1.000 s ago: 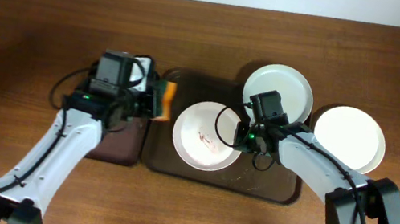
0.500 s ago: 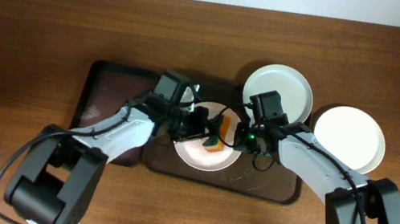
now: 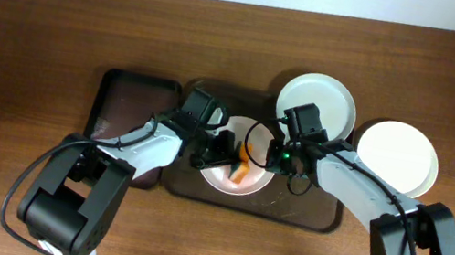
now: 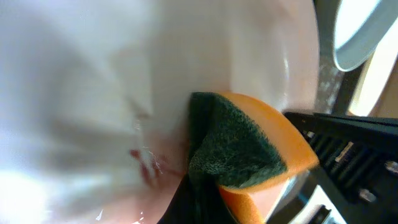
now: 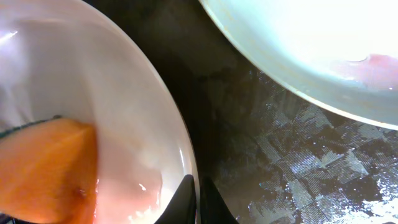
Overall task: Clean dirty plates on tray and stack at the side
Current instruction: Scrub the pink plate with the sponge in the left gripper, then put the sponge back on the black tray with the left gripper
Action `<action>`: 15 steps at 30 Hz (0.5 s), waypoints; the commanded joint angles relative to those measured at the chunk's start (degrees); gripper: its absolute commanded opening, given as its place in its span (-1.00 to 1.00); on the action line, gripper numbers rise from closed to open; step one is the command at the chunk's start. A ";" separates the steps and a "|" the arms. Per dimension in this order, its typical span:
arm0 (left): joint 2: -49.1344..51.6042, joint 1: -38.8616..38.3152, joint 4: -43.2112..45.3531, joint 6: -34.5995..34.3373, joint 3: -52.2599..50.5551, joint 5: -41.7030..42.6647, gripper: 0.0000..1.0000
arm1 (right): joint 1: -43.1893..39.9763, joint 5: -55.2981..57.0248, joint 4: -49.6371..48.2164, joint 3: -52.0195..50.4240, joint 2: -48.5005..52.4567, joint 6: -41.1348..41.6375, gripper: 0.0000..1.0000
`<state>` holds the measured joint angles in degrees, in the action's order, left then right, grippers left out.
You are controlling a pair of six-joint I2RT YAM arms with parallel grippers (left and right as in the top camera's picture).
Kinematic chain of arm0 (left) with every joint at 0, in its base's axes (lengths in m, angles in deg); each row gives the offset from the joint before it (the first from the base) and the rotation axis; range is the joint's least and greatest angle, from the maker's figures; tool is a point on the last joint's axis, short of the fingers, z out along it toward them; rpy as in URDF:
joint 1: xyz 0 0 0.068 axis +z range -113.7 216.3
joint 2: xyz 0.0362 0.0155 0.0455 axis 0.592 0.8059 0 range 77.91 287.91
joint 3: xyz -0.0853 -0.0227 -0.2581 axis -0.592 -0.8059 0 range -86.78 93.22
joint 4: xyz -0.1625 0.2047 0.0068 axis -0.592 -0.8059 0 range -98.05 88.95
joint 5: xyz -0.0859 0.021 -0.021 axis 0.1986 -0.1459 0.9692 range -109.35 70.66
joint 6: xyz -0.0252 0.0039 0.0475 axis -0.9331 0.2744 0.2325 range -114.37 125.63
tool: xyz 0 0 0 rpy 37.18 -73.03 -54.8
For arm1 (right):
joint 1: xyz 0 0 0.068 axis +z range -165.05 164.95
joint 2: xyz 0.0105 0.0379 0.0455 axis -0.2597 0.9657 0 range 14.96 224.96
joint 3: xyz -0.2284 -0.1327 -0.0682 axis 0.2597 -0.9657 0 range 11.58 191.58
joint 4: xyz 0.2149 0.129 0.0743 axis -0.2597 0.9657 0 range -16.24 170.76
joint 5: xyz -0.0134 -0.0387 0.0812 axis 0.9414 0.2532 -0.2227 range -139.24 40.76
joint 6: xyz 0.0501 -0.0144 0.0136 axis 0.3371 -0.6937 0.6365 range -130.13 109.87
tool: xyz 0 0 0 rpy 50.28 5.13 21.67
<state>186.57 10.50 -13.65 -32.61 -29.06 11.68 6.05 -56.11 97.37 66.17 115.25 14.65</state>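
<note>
Three plates show from overhead: the middle plate (image 3: 226, 181) lies on the brown tray (image 3: 305, 217), the back plate (image 3: 329, 103) rests over its far right corner, and the third plate (image 3: 399, 156) sits on the table just beside it.

From the left wrist, the left gripper (image 3: 236, 160) clamps an orange-and-green sponge (image 3: 242, 169) against the middle plate, beside a reddish smear (image 4: 146, 165).

From the right wrist, the right gripper (image 3: 280, 158) is narrow, its fingers (image 5: 185, 200) pinching that plate's rim.
</note>
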 commanded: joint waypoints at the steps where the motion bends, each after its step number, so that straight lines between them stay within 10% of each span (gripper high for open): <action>1: -0.48 3.39 -0.66 5.51 0.20 -5.60 -1.00 | 0.42 1.55 0.00 -0.26 -1.25 -0.59 -0.92; 15: -22.86 12.72 -18.34 21.24 0.17 -27.17 -1.00 | 0.42 1.53 0.31 -0.26 -1.25 -0.57 -0.92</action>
<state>164.80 18.98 -28.14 -16.37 -29.02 -6.26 6.05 -56.11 97.50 66.17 115.25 14.65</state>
